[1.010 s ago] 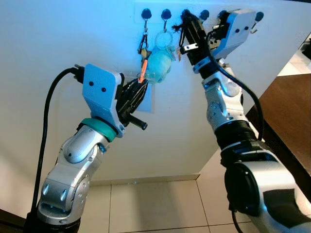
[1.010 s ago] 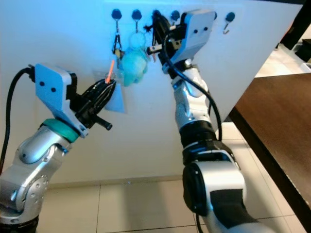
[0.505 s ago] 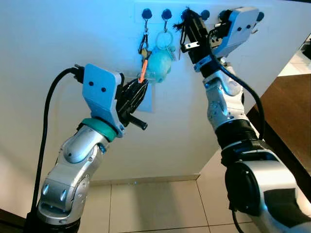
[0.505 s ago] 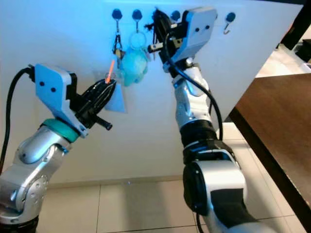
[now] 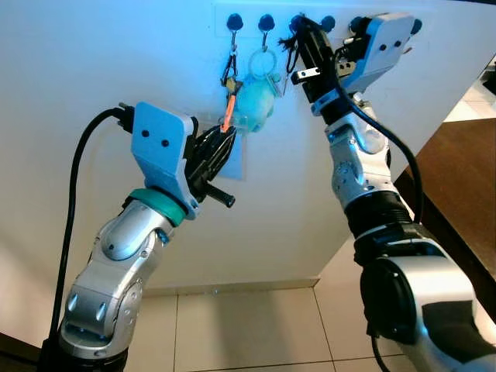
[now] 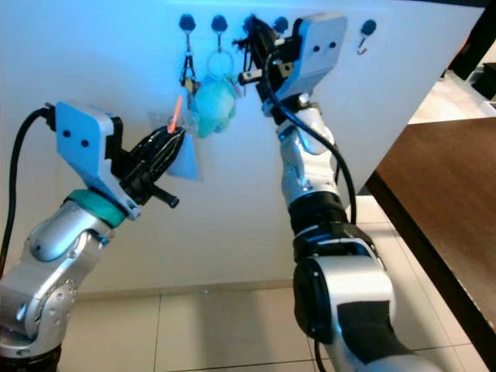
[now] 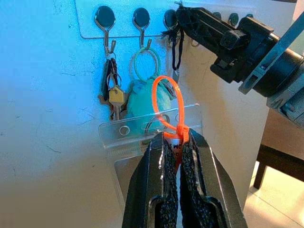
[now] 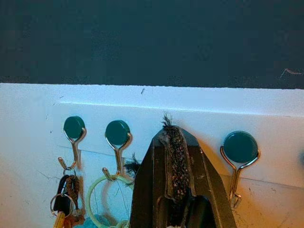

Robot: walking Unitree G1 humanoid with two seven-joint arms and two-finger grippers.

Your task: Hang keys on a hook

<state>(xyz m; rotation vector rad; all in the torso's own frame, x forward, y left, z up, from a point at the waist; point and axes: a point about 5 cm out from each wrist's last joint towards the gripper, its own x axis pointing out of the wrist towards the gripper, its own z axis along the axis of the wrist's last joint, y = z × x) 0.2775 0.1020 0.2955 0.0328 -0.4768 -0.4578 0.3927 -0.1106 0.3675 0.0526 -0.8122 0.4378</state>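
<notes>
Two arms are raised to the rack of hooks [image 5: 263, 19] on the white wall [image 5: 93, 62], and each gripper is pinched on something. The right gripper [image 5: 304, 35] is up at the third hook [image 7: 171, 19] from the left, its fingers closed on a dark cord [image 7: 176, 45] with what looks like a small key [image 7: 176, 75] dangling from it — this is the piece being hung. The left gripper [image 7: 173, 156] sits lower and further left, jaws clamped on an orange zip-tie loop [image 7: 168, 102] in front of a clear holder on the wall; it waits near the wall below the rack.

Further left, the first hook [image 7: 105, 21] already bears a bunch of keys [image 7: 111, 92], and the second hook [image 7: 141, 21] a pale green ring [image 7: 146, 64] with a teal plush charm [image 5: 254, 101].

For the step in hand, I judge the cord must be dropped over the upturned tip of the third hook, not merely pressed against its round cap. From the right wrist camera the fingers hide that hook, so whether the loop is seated cannot be told. Best to ease the gripper down a little so the cord takes the weight on the wire, then part the fingers slowly and draw straight back from the wall — a sideways pull could drag the cord off or catch the green ring just beside it
</notes>
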